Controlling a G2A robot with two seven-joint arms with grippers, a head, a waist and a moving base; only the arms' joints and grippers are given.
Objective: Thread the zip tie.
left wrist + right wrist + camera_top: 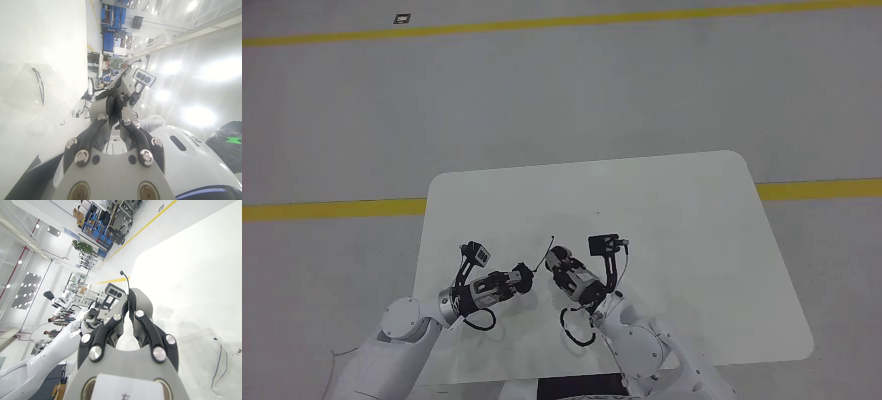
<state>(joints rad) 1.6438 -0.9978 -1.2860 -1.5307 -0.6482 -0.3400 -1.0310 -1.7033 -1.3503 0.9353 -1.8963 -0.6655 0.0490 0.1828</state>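
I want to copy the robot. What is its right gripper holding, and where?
The zip tie, pinched on its strap, with the head end sticking out.

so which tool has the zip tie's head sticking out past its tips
The right tool, shut on the zip tie: only there does the tie's head poke out beyond the tip.

Zip tie (pixel 128 283): thin, black, w/ small blocky head at free end. Clamped btw closed fingers of right pincer (pixel 129 300), lower part hidden in the pads. Shaft sticks out past the fingertips, curving slightly nr the head. Held above worktop (pixel 189 266), just beside left pincer (pixel 530 272).
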